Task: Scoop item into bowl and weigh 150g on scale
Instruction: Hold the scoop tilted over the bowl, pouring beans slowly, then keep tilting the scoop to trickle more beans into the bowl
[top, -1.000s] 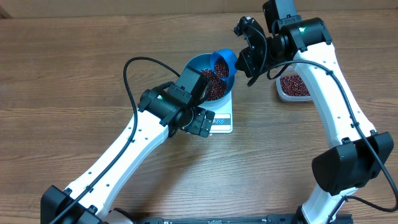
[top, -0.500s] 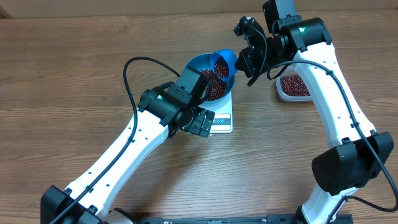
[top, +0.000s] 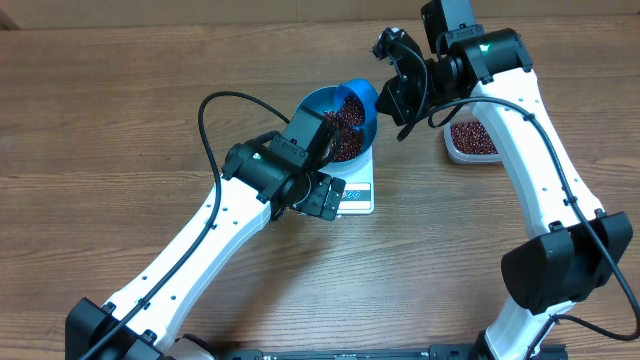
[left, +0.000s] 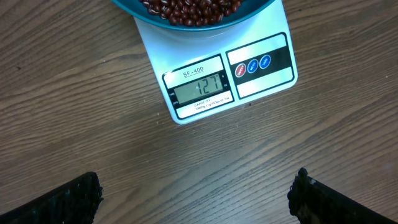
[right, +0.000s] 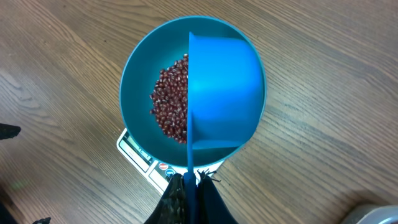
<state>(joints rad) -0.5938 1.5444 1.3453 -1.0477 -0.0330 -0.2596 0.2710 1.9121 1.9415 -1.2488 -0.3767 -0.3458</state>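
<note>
Beans (right: 169, 109) lie heaped in the blue bowl (right: 140, 68), which sits on the white scale (left: 205, 87) on the worktop (left: 74, 112). The right hand (right: 191, 186) is clamped tight on the handle of a blue scoop (right: 224, 93) held over the bowl. The left hand (left: 196, 198) hangs wide open and empty near the scale.

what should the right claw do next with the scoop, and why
Probably keep the right claw over the bowl and tip its scoop further for a small top-up, since the scale reads 127, short of 150.
</note>
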